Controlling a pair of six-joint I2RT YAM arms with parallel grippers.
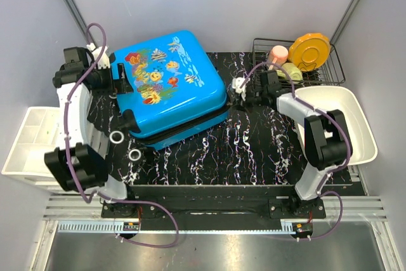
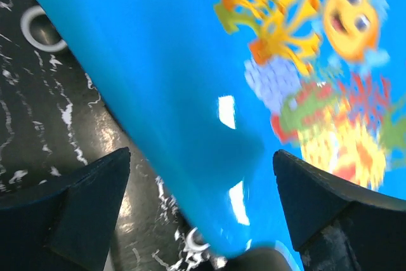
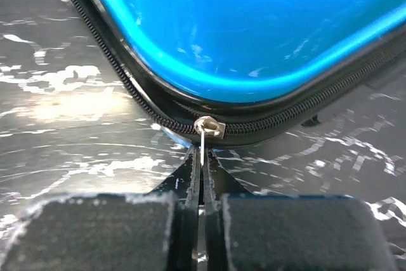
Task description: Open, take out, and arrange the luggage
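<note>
The luggage (image 1: 168, 84) is a bright blue hard-shell suitcase with a cartoon fish print. It lies flat and zipped on the black marble table (image 1: 254, 150). My left gripper (image 1: 117, 80) is open at its left edge. In the left wrist view the blue shell (image 2: 190, 93) fills the gap between the wide-apart fingers of the left gripper (image 2: 202, 155), without touching them. My right gripper (image 1: 236, 90) is at the suitcase's right corner. In the right wrist view the right gripper (image 3: 202, 157) is shut on the thin metal zipper pull (image 3: 202, 143), which hangs from the slider (image 3: 210, 126) on the black zipper.
A white compartmented bin (image 1: 25, 138) sits off the table's left edge and a white tub (image 1: 346, 118) stands at the right. A wire rack (image 1: 317, 68) at the back right holds an orange lid, a pink cup and a green item. Two silver rings (image 1: 117, 138) lie near the suitcase's front left corner.
</note>
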